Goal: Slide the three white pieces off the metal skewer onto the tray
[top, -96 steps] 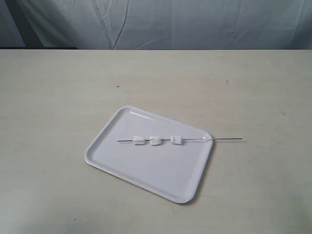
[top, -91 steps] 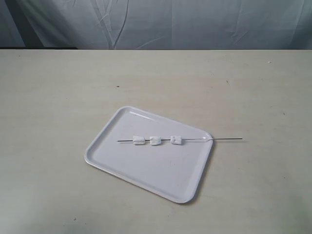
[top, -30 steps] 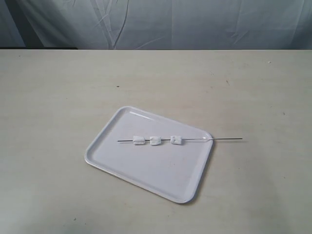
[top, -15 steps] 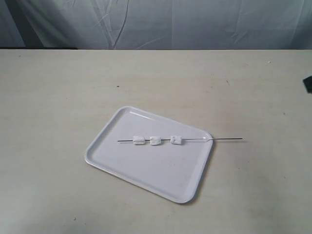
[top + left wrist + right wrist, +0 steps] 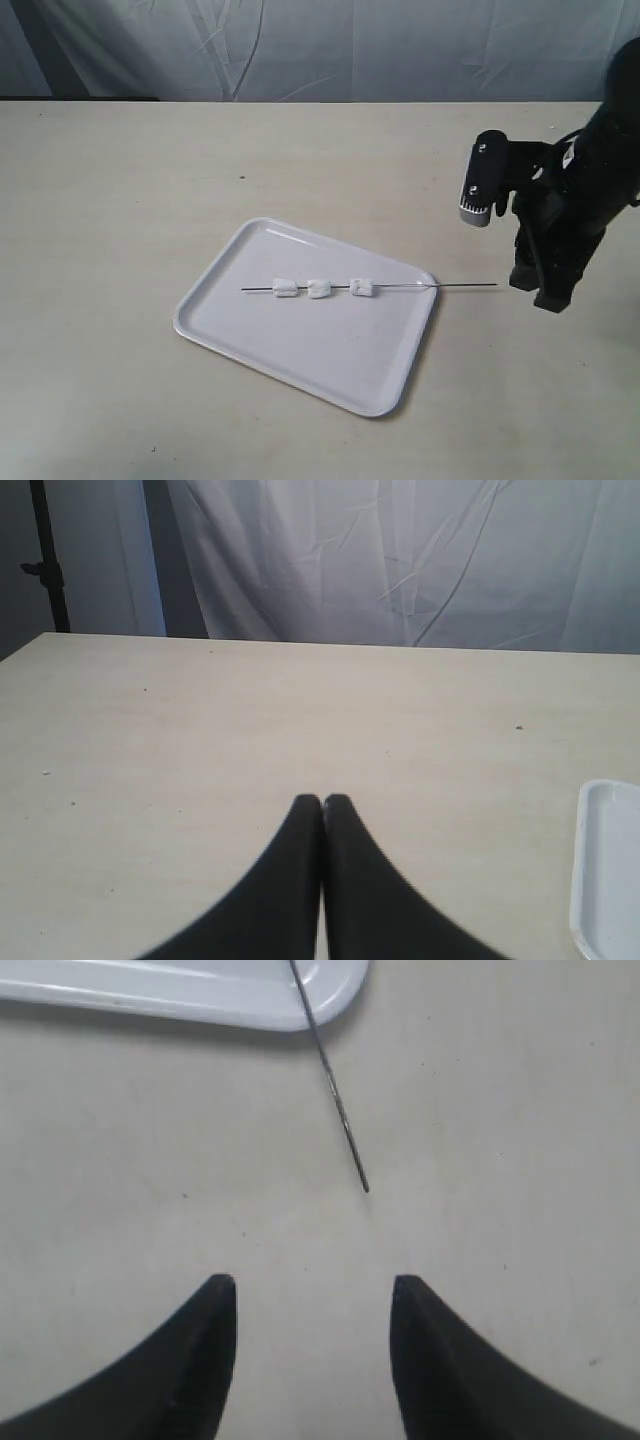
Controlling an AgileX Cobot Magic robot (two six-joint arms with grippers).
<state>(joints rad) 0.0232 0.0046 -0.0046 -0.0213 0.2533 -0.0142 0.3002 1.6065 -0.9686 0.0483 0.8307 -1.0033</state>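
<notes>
A white tray [image 5: 300, 345] lies at an angle near the middle of the pale counter [image 5: 120, 200], with a wrinkled grey cloth [image 5: 350, 45] hanging behind. The skewer [image 5: 462, 286] lies across the tray. One end sits over the tray floor and the other crosses the right-hand rim and sticks out over the bare counter. All three pieces [image 5: 319, 288] are threaded on it in a row over the middle of the tray. The two on the left are close together and the third is a little apart; none has come off the rod. The right arm [image 5: 575, 190] reaches in from the right edge of the exterior view, and its jaws point down at the counter just beyond the skewer's free end. In the right wrist view those jaws stand wide apart and hold nothing. The skewer tip lies ahead of the gap between them, near but not touching either one, and a corner of the tray shows beyond it. The left jaws appear only in the left wrist view. They are pressed tight together with nothing between them, over bare counter, with a tray corner at the edge of that view.
</notes>
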